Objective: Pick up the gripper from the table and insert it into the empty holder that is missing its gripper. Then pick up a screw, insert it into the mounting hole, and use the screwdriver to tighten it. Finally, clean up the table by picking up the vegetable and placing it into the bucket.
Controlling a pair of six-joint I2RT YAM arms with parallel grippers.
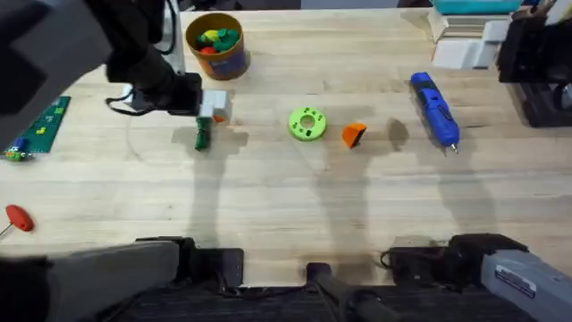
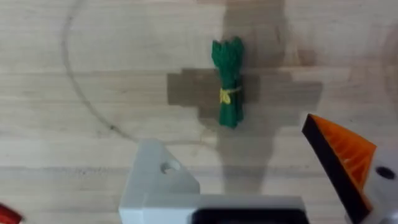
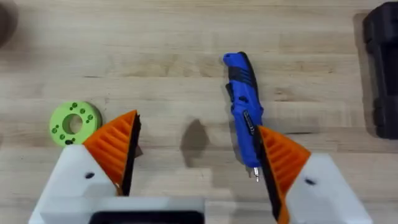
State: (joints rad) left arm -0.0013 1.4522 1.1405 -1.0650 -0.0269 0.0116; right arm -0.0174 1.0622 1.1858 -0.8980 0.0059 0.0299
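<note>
**Green vegetable lies under the left hand on the wooden surface**

Wood grain runs across the surface (image 1: 295, 192) that carries everything. The left hand (image 1: 211, 109) hangs over the far left part of it, and the dark green vegetable (image 2: 228, 81) lies flat just ahead of its fingers, touching neither. This hand is spread wide and holds nothing. One of its jaw blocks is the holder (image 2: 159, 180), bare white plastic with a mounting hole showing; the other block carries an orange ribbed finger (image 2: 346, 155).

Just beyond the left hand stands the bucket (image 1: 216, 44), with coloured toy foods showing over its rim. Toward the right of that hand, near the middle of the surface, a lime-green disc with holes (image 1: 307, 124) rests, and the loose orange gripper (image 1: 354, 134) lies just beside it on the far side from the hand.

The right hand (image 3: 196, 155) is also wide open and empty, both of its white blocks bearing orange pads. The blue screwdriver (image 3: 244, 106) lies flat on the surface below it, nearer one finger, metal tip pointing back toward the hand. The disc sits off beside the other finger.
</note>
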